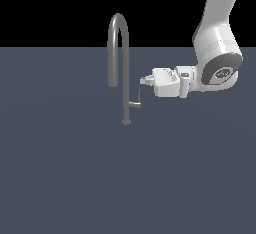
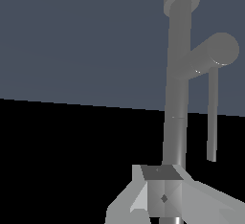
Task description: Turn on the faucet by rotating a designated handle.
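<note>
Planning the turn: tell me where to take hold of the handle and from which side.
Take the handle by its thin upright blade, not the short stub at the faucet stem. Come level from the exterior view's right, where the gripper already sits; the slim blade should fit between the jaws.

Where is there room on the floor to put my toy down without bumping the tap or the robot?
The dark grey-blue surface is bare in front of the tall grey metal gooseneck faucet and off to the exterior view's left. It is crowded on the faucet's right, where the white robot hand sits close by the thin grey L-shaped handle.
</note>
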Available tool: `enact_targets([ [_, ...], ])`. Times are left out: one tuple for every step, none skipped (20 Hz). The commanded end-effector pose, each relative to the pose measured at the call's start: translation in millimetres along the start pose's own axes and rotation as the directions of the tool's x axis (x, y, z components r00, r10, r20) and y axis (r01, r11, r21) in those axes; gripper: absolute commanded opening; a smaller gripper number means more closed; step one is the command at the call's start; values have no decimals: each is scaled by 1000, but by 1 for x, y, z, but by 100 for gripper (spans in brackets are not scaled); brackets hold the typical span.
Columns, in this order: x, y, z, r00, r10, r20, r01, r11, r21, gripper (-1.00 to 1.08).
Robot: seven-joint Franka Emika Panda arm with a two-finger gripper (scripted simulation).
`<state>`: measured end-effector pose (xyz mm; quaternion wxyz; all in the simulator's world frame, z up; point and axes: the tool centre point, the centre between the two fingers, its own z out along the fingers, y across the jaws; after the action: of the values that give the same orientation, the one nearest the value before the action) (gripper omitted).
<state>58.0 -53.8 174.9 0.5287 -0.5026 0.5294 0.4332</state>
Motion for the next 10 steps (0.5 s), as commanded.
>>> enact_targets([
  [11, 0, 3, 999, 31, 27, -32, 999, 32, -100],
  [14, 0, 4, 999, 41, 35, -43, 998, 42, -100],
  [18, 0, 5, 998, 49, 43, -52, 997, 50, -100],
  [20, 0, 6, 997, 57, 49, -60, 997, 58, -100],
  [22, 0, 6, 997, 63, 55, -66, 996, 64, -100],
  [24, 0, 7, 996, 67, 59, -71, 995, 68, -100],
  [26, 0, 8, 996, 71, 63, -75, 995, 72, -100],
  [27, 0, 8, 995, 73, 65, -78, 994, 74, -100],
  [27, 0, 8, 995, 75, 66, -80, 994, 76, -100],
  [27, 0, 9, 995, 75, 67, -80, 994, 76, -100],
])
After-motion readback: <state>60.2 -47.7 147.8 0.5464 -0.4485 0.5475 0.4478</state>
